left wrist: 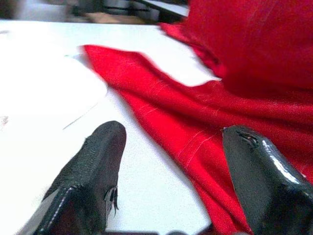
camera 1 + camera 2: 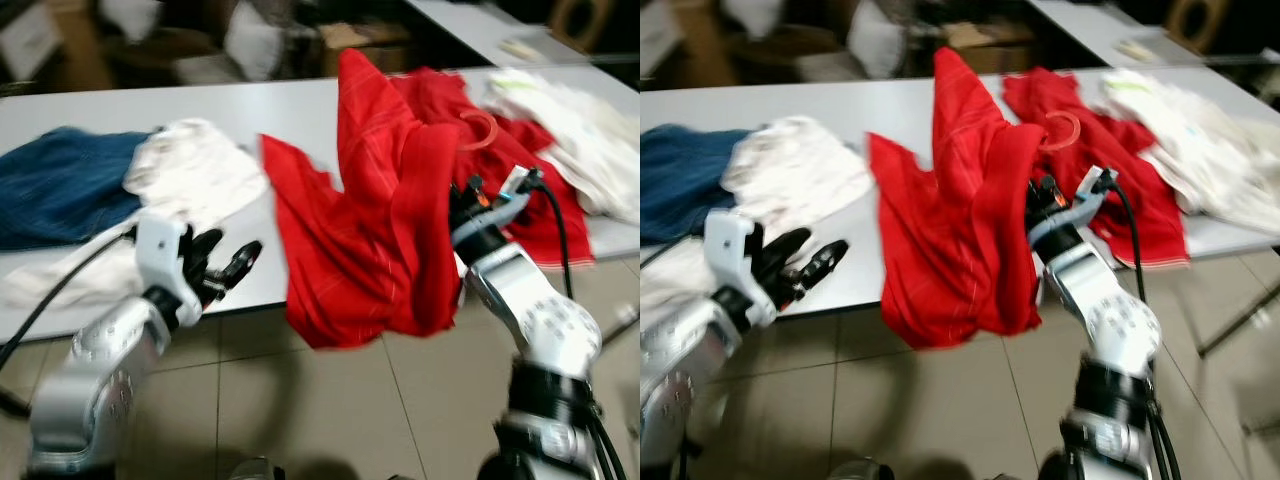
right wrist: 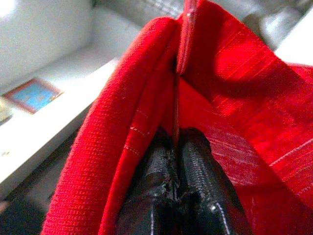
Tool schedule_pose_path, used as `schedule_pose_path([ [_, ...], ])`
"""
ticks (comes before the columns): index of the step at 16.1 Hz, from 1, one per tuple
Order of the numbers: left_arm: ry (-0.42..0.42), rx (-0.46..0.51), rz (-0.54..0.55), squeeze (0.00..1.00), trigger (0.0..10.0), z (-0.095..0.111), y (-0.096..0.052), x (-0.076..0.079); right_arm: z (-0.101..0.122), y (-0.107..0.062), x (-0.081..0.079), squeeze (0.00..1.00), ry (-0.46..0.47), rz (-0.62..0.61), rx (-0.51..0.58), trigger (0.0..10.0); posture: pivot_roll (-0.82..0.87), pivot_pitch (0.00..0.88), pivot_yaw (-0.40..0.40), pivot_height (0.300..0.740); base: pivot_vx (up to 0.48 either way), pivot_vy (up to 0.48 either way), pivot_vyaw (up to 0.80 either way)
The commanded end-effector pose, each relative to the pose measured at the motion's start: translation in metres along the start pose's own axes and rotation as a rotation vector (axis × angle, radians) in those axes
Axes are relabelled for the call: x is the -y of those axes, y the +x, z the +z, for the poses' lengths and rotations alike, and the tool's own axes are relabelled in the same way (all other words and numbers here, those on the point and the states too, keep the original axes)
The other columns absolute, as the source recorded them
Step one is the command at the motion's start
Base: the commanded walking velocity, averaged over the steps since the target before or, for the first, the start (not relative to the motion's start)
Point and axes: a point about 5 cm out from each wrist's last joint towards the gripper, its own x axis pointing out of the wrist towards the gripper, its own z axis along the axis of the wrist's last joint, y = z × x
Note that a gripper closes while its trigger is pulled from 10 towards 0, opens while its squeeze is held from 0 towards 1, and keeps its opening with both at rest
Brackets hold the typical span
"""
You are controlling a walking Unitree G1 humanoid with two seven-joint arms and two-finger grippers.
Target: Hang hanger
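A red garment [image 2: 370, 200] is lifted in a peak above the white table [image 2: 290, 110] and drapes over its front edge. A pinkish hanger hook [image 2: 483, 128] curls out of the cloth at the right. My right gripper [image 2: 465, 200] is pressed into the garment's right side. In the right wrist view its fingers [image 3: 195, 166] are shut on a thin red hanger bar [image 3: 187, 34] wrapped in red cloth. My left gripper [image 2: 225, 265] hovers open at the table's front edge, left of the garment, with nothing in it; the left wrist view shows its fingers [image 1: 98, 156] spread above the tabletop.
Blue denim [image 2: 55, 180] and a white garment [image 2: 195, 165] lie on the table's left part. More white clothes [image 2: 580, 130] are piled at the right. A second table [image 2: 480, 25] stands behind. Tiled floor [image 2: 330, 400] runs in front.
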Motion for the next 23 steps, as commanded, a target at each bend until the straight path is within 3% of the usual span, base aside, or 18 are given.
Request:
schedule_pose_path([
  [1, 0.011, 0.023, 0.007, 0.0, 10.0, 0.002, -0.002, 0.005, 0.001, -0.005, -0.008, 0.0, -0.009, 0.017, -0.007, 10.0, -0.01, 0.0, 0.005, 0.74, 0.0, -0.442, 0.77],
  [6, 0.009, -0.015, -0.059, 0.0, 10.0, -0.014, -0.011, 0.023, -0.01, -0.036, -0.023, 0.0, -0.034, 0.009, -0.102, 10.0, -0.01, 0.0, -0.008, 0.74, 0.0, -0.433, 0.77],
  [11, 0.001, -0.056, -0.092, 0.0, 10.0, -0.024, -0.019, 0.033, -0.023, -0.055, -0.024, 0.0, -0.083, -0.019, -0.229, 10.0, -0.01, 0.0, -0.021, 0.74, 0.0, -0.148, 0.77],
  [14, 0.028, -0.088, -0.098, 0.0, 10.0, -0.029, -0.022, 0.034, -0.028, -0.058, -0.026, 0.0, -0.145, -0.034, -0.278, 10.0, -0.01, 0.0, -0.019, 0.74, 0.0, 0.0, 0.78],
  [15, 0.028, -0.087, -0.085, 0.0, 10.0, -0.03, -0.023, 0.033, -0.031, -0.059, -0.025, 0.0, -0.222, -0.054, -0.308, 10.0, -0.01, 0.0, -0.014, 0.74, 0.0, 0.0, 0.77],
  [16, 0.03, -0.088, -0.078, 0.0, 10.0, -0.031, -0.024, 0.033, -0.032, -0.059, -0.025, 0.0, -0.241, -0.057, -0.318, 10.0, -0.01, 0.0, -0.012, 0.74, 0.0, 0.0, 0.77],
  [21, 0.034, -0.09, -0.071, 0.0, 10.0, -0.031, -0.03, 0.032, -0.04, -0.062, -0.027, 0.0, -0.269, -0.034, -0.353, 10.0, 0.0, 0.0, -0.011, 0.74, 0.0, 0.0, 0.77],
  [23, 0.036, -0.089, -0.073, 0.0, 10.0, -0.032, -0.029, 0.034, -0.044, -0.063, -0.017, 0.0, -0.296, -0.093, -0.374, 10.0, 0.0, 0.0, -0.01, 0.74, 0.0, 0.0, 0.77],
])
